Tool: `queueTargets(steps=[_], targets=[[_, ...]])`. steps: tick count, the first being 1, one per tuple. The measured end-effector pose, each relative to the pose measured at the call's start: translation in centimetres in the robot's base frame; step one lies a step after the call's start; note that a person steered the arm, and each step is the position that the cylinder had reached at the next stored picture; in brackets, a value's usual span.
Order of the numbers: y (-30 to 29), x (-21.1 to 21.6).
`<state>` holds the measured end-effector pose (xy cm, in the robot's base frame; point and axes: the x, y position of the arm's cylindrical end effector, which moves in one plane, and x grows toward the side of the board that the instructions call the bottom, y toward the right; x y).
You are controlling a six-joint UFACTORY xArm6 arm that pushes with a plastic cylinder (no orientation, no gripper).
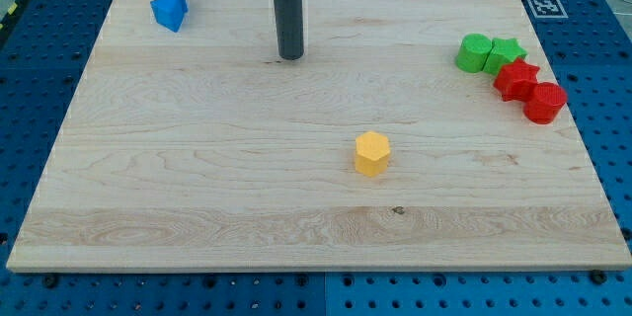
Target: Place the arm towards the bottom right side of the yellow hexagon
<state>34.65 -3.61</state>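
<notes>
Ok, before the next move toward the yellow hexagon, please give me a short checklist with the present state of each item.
1. My tip visible on the board: ok.
2. Yellow hexagon located, standing alone near the middle: ok.
3. Tip already at the hexagon's bottom right: not ok; it is toward the view's top left of it.
4. Spot at the hexagon's bottom right free of blocks: ok.
5. Straight path would meet the hexagon itself, so a detour is probably needed: not ok.
6. Other blocks far from the route: blue block at top left, red blocks and green blocks at right: ok.
</notes>
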Motion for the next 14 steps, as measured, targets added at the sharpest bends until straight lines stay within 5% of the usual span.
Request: queueTargets(steps=[9, 14], targets=[[11.2, 4.2], [16.6, 12.8]])
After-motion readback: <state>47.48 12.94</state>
